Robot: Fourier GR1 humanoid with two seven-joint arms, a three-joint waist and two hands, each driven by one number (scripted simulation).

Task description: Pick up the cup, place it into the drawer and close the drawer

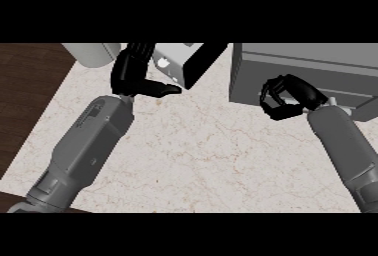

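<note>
1. Counter (184,165) of pale marble fills the middle of the head view, with dark wood floor (26,80) at its left edge.
2. Left hand (136,75) reaches up toward the top edge, fingers straight and thumb stuck out to the right, holding nothing.
3. Right hand (288,97) is curled; whether its fingers are wrapped round anything, I cannot tell for sure.
4. That hand sits at the front of a grey drawer unit (310,70) on the right.
5. Grey cylinder (92,52) stands at top left.
6. White box (177,62) with a black side lies beside the left hand.
</note>
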